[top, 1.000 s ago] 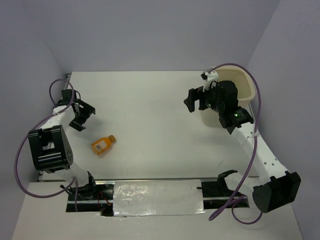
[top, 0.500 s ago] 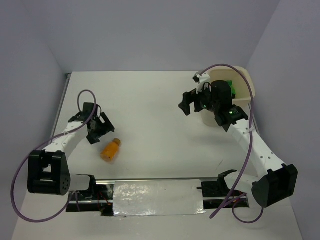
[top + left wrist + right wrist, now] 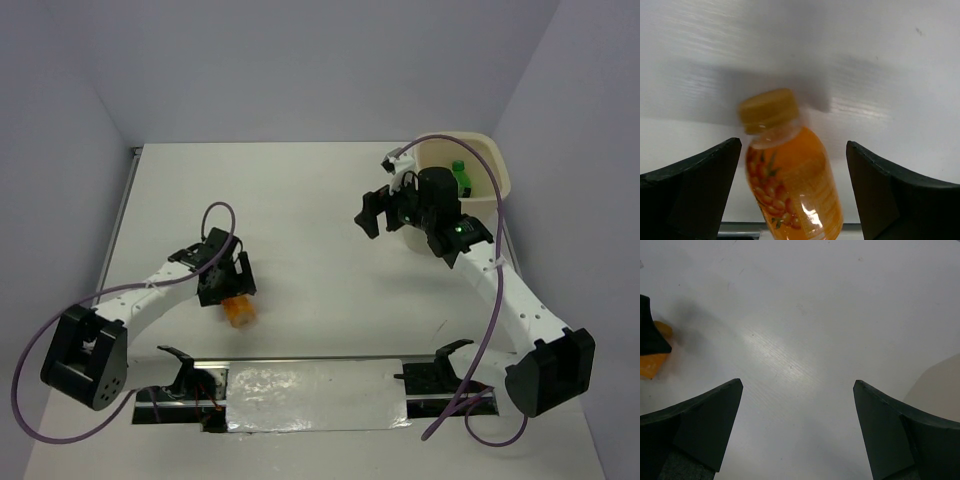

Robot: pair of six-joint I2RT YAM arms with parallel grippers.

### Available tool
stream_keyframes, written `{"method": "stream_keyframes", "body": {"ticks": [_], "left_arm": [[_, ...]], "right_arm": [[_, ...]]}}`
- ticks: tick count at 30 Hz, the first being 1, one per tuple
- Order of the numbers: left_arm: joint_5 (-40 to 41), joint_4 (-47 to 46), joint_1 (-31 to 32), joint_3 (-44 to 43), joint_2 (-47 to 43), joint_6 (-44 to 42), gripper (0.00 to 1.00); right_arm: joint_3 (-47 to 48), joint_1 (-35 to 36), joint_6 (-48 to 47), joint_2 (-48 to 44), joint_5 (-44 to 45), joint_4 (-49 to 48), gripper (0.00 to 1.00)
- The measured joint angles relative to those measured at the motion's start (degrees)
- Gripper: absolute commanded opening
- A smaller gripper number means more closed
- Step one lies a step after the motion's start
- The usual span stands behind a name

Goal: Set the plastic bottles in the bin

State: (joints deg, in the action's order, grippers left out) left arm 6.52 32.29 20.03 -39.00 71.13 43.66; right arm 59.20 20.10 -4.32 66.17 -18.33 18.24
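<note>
While the right jaws gape empty, the orange bottle (image 3: 795, 190) lies between the wide-open left jaws, touching neither.

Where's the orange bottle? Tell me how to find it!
Look at the white table, on its left side near the front edge, where the left gripper hangs open. Between its black fingers lies the orange bottle. It is the only bottle out on the table; the green bottle sits in the bin.
</note>
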Motion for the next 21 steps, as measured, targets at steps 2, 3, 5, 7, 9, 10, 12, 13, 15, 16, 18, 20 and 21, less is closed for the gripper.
{"method": "stream_keyframes", "body": {"ticks": [2,3,5,7,9,10,12,13,15,16,18,20,21], "left_arm": [[0.42,-0.13,3.04,-0.11,0.79,-0.02,0.99],[0.68,-0.09,4.59,-0.28,1.57,-0.09,0.99],[0.70,-0.17,6.95,-0.63,3.37,-0.11,0.89],[0.70,-0.44,8.22,-0.66,4.90,-0.02,0.73],[0.68,-0.35,8.41,-0.94,5.60,0.04,0.45],[0.61,-0.28,8.41,-1.18,5.79,-0.26,0.37],[0.68,-0.48,8.41,-1.68,6.47,0.02,0.15],[0.70,-0.52,8.41,-1.99,6.73,0.11,0.02],[0.68,-0.35,8.41,-2.80,6.91,0.11,0.00],[0.68,-0.33,8.41,-3.30,6.91,0.07,0.00],[0.70,0.00,8.44,-6.14,6.88,-0.04,0.00],[0.79,-0.24,8.48,-10.03,6.58,-0.15,0.00],[0.79,-0.50,8.52,-12.46,6.21,-0.13,0.00]], "right_arm": [[-0.44,0.02,0.04,-0.28,0.13,0.00,1.00],[-0.63,0.02,0.17,-0.39,0.24,0.04,1.00],[-0.72,0.04,0.31,-0.44,0.55,0.13,1.00],[-0.83,0.07,0.50,-0.50,0.87,0.07,1.00],[-1.38,0.15,0.72,-0.85,1.09,-0.13,1.00],[-1.68,0.20,0.83,-1.16,1.11,0.00,1.00],[-2.03,0.28,0.85,-1.55,1.11,-0.02,1.00],[-2.19,0.42,0.72,-1.81,1.01,-0.07,1.00],[-2.60,0.96,0.26,-2.47,0.68,-0.09,1.00],[-2.75,1.57,-0.15,-2.86,0.39,-0.02,1.00],[-2.97,3.28,-0.85,-3.41,-0.07,-0.17,1.00],[-2.97,5.62,-1.46,-3.52,-0.50,-0.26,1.00],[-2.97,7.91,-1.62,-3.41,-0.79,-0.46,1.00]]}}
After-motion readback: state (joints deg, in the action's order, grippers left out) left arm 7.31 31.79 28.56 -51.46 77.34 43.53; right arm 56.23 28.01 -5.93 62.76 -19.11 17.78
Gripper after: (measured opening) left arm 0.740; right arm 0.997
